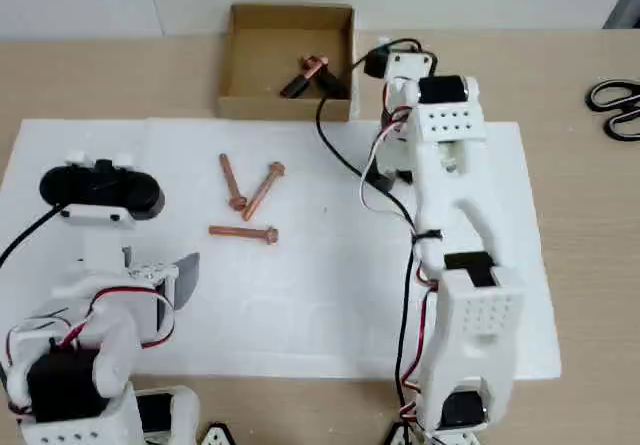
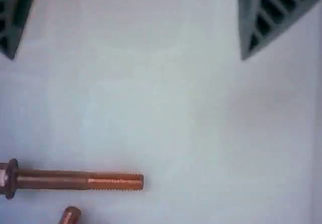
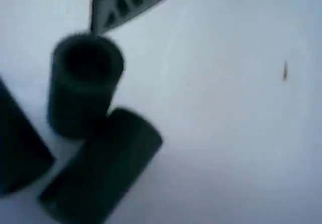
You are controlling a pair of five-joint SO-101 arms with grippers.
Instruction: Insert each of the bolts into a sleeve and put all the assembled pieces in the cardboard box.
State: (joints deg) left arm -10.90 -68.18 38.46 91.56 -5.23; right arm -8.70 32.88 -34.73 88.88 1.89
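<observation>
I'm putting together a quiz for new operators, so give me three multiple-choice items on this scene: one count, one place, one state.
1. How many loose bolts lie on the white mat? A one; B three; C five.
2. Where are the scissors? A among those bolts; B on the bare table, off the mat; C at the mat's middle.
3. The left gripper is: A open, empty; B shut on a bolt; C shut, empty.
Key: B, three copper bolts lie close together; B, they sit past the mat's edge; A, its fingers stand wide apart over bare mat.
</observation>
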